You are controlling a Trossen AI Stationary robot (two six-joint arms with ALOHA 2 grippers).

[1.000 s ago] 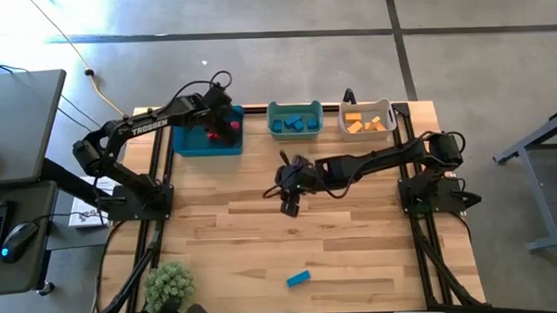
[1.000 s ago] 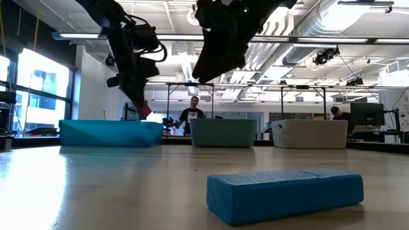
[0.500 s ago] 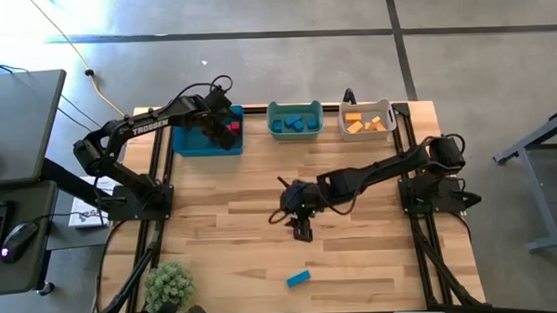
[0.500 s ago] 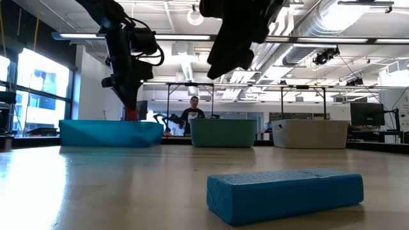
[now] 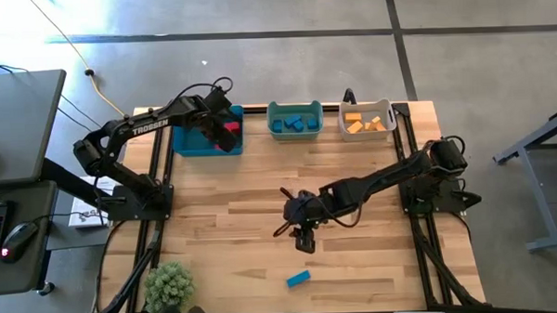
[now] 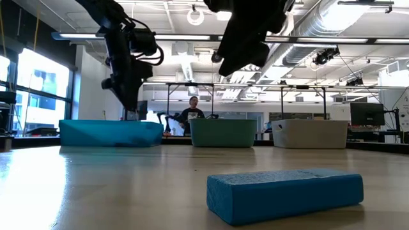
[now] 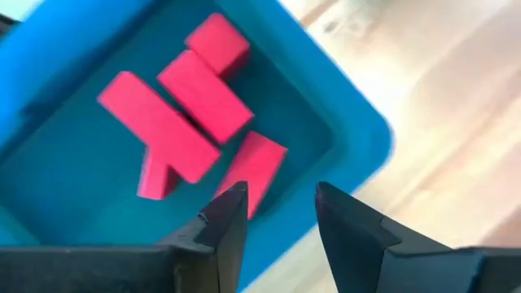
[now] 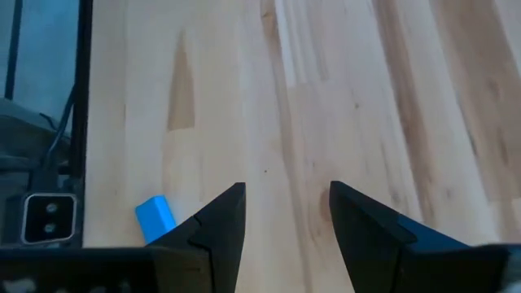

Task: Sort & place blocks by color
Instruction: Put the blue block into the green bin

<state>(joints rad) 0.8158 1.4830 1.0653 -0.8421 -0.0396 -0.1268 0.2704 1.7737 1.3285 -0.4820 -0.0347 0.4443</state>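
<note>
Red blocks (image 7: 195,106), five by count in the left wrist view, lie loose in the blue bin (image 5: 206,139) at the far edge of the bench (image 5: 234,223), toward its left corner. The left pincer (image 5: 224,130) hangs over that bin with its fingers (image 7: 224,224) spread and nothing between them. Next along the far edge stands the teal bin (image 5: 295,120), holding blue blocks (image 5: 294,124); I make out about three, but they sit too close together for a sure count. The white bin (image 5: 366,118) comes third, near the far right corner, with orange blocks (image 5: 367,124) in it, about four, though again they crowd together. That makes three bins in one row. One blue block (image 5: 298,278) lies alone on the bare wood near the front edge, roughly midway along it. The right pincer (image 5: 305,243) hovers above the middle of the bench, a little farther in than that lone block, its fingers (image 8: 220,224) apart and empty. A person (image 6: 193,112) shows in the room beyond the bins.
</note>
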